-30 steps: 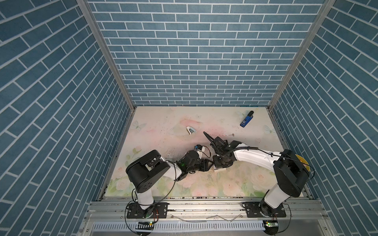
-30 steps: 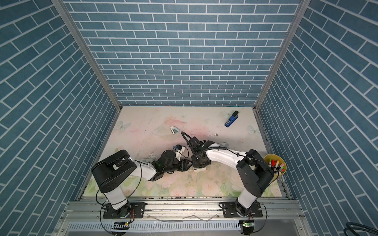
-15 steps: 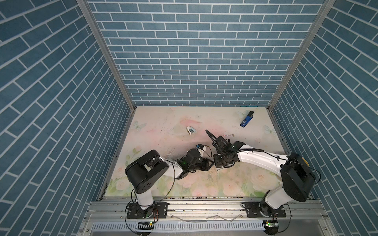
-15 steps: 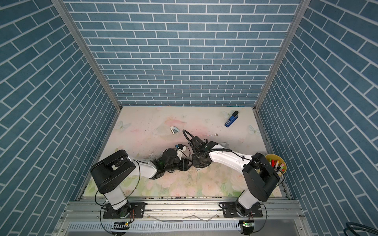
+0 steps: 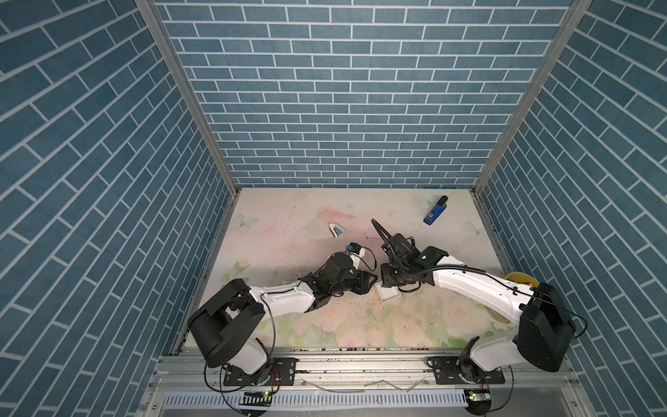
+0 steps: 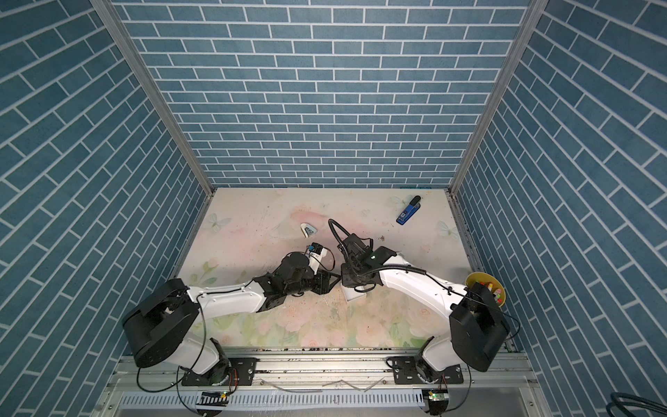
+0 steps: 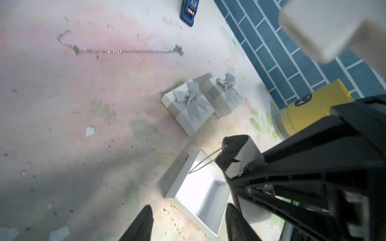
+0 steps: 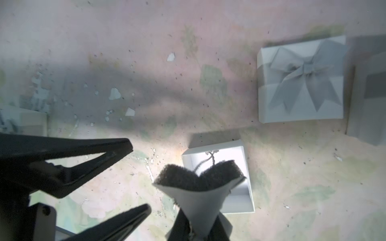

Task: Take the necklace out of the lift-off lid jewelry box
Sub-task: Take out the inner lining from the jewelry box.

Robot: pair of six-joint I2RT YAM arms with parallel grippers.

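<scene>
Since a second ago the right arm's shoulder and elbow have swung out toward the right wall, while both grippers have stayed close together near the middle of the table (image 5: 288, 224). The left arm's have swung out toward the left wall.

From where I stand, the right gripper (image 8: 199, 219) is pinched tight on a foam pad (image 7: 234, 146), black on one face and white on the other. The squeeze has folded the pad in on itself. It hangs just above the open white box (image 7: 200, 196), which sits lidless on the table.

The necklace (image 7: 205, 160) is caught on that pad. Its thin chain trails down from the foam toward the box's rim, with a short loop showing on the pad's white side. I cannot tell whether the lowest part of the chain touches the box.

The left gripper (image 7: 189, 210) is about half open with nothing between its fingers. Its tips sit low, pointing at the box from just beside it.

Two bow-topped boxes (image 7: 188, 106) stand touching each other a little beyond the open one. A second chain (image 7: 117, 51) lies stretched out on the table farther off, and a blue stapler (image 5: 435, 211) rests near the back wall.
</scene>
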